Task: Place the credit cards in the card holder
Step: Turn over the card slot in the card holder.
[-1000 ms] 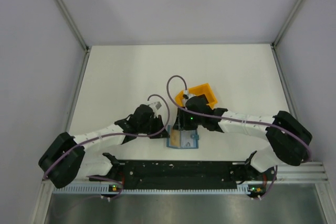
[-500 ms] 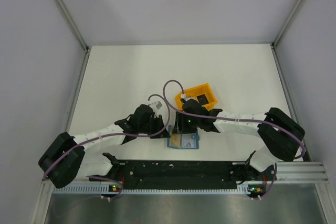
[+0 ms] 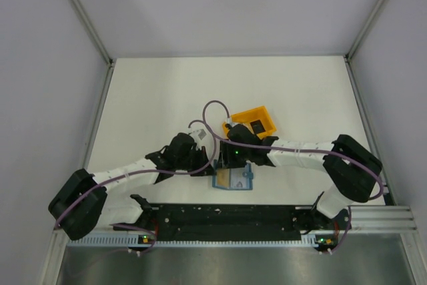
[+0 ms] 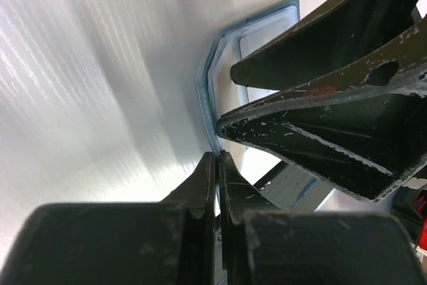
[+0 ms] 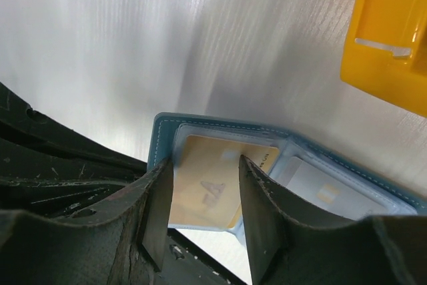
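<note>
Credit cards point(image 5: 200, 188) look thin, stiff, slick: pinch edges. Right gripper point(image 5: 202, 165) gapes over the floppy card holder point(image 5: 200, 127); left gripper point(image 4: 217, 158) closed at its rim.

A white table point(image 3: 153, 91) fills the middle of the top view. An orange tray point(image 3: 259, 121) sits on it just off centre toward 2 o'clock, open side up and turned askew to the table's edges. In the right wrist view the tray shows only as a corner at 2 o'clock. Grey walls point(image 3: 40, 65) close in at 9, 12 and 3 o'clock. A black rail point(image 3: 227, 215) runs along the edge at 6 o'clock, with a metal sheet point(image 3: 220, 265) beyond it.
</note>
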